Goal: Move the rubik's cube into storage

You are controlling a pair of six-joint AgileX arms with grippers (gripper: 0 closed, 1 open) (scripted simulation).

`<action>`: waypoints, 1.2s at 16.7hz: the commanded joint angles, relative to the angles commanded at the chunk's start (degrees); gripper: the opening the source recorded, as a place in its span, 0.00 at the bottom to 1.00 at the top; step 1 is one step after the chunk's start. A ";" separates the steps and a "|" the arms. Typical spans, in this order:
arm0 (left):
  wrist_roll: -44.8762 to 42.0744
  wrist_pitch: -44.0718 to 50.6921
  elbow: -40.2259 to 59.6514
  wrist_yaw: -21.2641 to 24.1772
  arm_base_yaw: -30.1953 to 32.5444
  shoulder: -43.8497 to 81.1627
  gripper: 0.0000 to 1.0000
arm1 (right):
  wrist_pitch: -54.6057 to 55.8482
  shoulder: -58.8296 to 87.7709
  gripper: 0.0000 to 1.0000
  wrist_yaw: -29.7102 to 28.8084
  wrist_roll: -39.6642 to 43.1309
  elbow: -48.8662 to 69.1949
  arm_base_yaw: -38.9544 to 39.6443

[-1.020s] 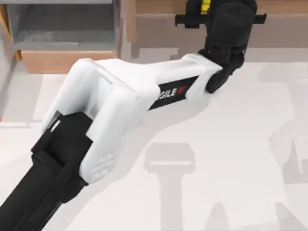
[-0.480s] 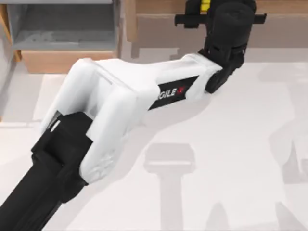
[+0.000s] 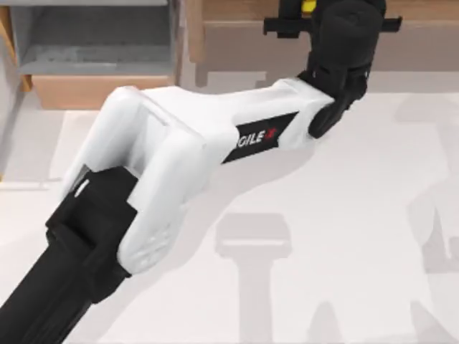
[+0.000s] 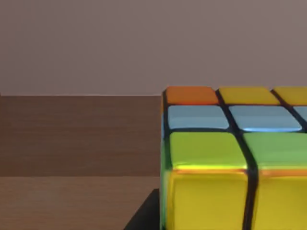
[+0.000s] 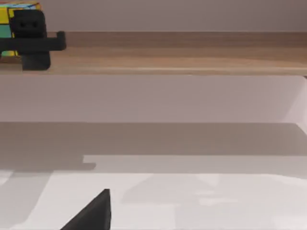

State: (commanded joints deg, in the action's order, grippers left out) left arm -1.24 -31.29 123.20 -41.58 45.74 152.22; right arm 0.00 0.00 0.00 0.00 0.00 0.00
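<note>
The rubik's cube (image 4: 230, 158), tiled yellow, green, blue and orange, sits at the long wooden shelf (image 3: 237, 29) at the back of the table. My left arm reaches across the table to it, and my left gripper (image 3: 315, 18) is shut on the cube, whose yellow corner (image 3: 308, 6) peeks out beside the wrist. From the right wrist view the left gripper (image 5: 31, 40) stands on the shelf board (image 5: 182, 55) with the cube (image 5: 12, 17) behind it. The storage (image 3: 93, 43), a grey-walled drawer with a light wood front panel (image 3: 100, 91), stands open at the back left.
A dark part of my right gripper (image 5: 91, 215) shows low over the white table (image 3: 344, 215). The left arm's white link (image 3: 186, 150) crosses the table diagonally. A pale pinkish-grey wall rises behind the cube.
My left gripper and the cube have shifted slightly toward the back of the table in the top view. The rest of the scene is the same.
</note>
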 joint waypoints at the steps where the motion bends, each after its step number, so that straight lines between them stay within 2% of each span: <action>1: -0.83 -1.03 -0.26 0.60 0.95 -1.12 0.00 | 0.00 0.00 1.00 0.00 0.00 0.00 0.00; 4: -2.99 -3.56 -2.14 2.81 4.31 -3.52 0.00 | 0.00 0.00 1.00 0.00 0.00 0.00 0.00; 6: -3.24 -3.40 -4.37 2.74 5.30 -4.00 0.00 | 0.00 0.00 1.00 0.00 0.00 0.00 0.00; 12: 0.25 -0.21 -6.74 -1.75 1.03 -4.97 0.00 | 0.00 0.00 1.00 0.00 0.00 0.00 0.00; 20: -0.36 1.30 -6.03 -0.65 1.90 -5.66 0.00 | 0.00 0.00 1.00 0.00 0.00 0.00 0.00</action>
State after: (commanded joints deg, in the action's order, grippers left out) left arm -1.60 -30.00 117.17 -42.22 47.65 146.56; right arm 0.00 0.00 0.00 0.00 0.00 0.00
